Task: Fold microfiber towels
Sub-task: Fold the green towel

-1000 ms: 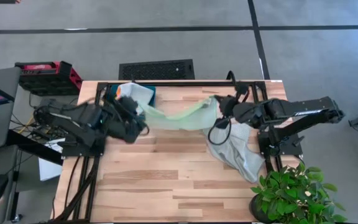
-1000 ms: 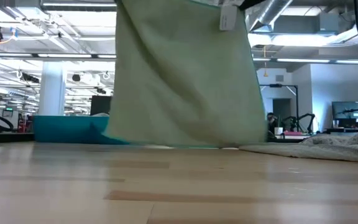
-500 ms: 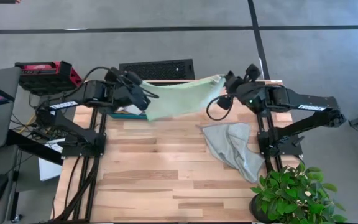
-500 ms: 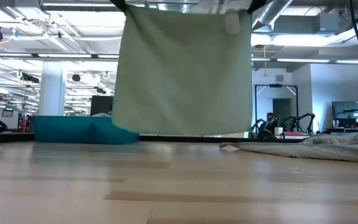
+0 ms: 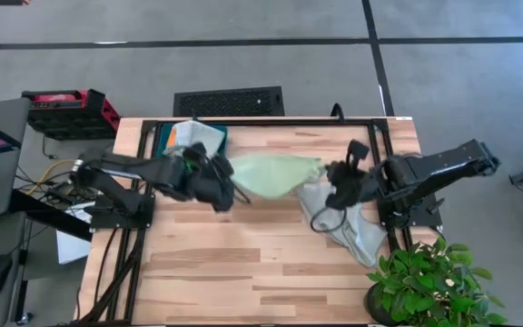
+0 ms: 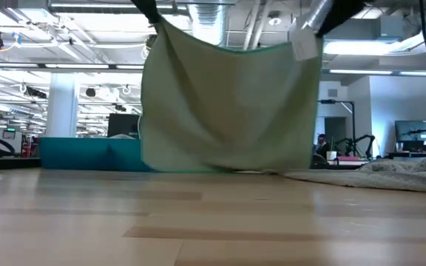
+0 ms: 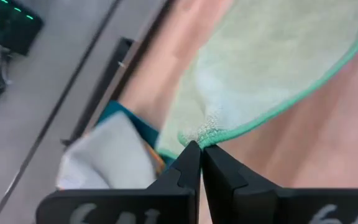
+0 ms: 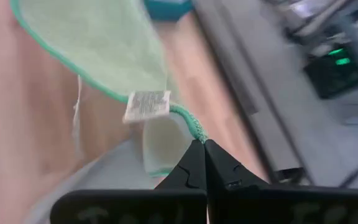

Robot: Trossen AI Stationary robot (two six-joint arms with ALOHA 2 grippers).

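The light green towel (image 5: 275, 173) hangs spread between my two grippers above the middle of the table. Its white tag (image 6: 304, 46) is at the upper corner on the right arm's side. Its lower edge (image 6: 220, 168) touches the tabletop. My left gripper (image 5: 231, 189) is shut on one upper corner and my right gripper (image 5: 331, 186) on the other. A pale grey towel (image 5: 357, 232) lies crumpled on the table under the right arm. Another pale cloth (image 5: 196, 136) lies in the teal tray (image 5: 221, 136) at the far left. My left gripper pinches the green towel's hemmed upper corner (image 7: 199, 138) between its two fingers, coming slanting down from the table's left. The towel hangs below the hold. My right gripper pinches the other upper corner (image 8: 194, 132), right beside the white tag (image 8: 146, 104), between its two fingers, slanting down from the table's right. The top hem sags slightly between the two holds.
A potted plant (image 5: 434, 286) stands at the table's near right corner. The teal tray (image 6: 87, 151) stands behind the hanging towel on the left. The middle of the near half of the wooden table (image 5: 243, 282) carries nothing.
Both grippers swung up toward the table's far edge and spread apart, drawing the green towel flat and lifting its lower edge clear. They then came back toward the middle and sank. The towel's lower edge rests on the table again and its top hem sags.
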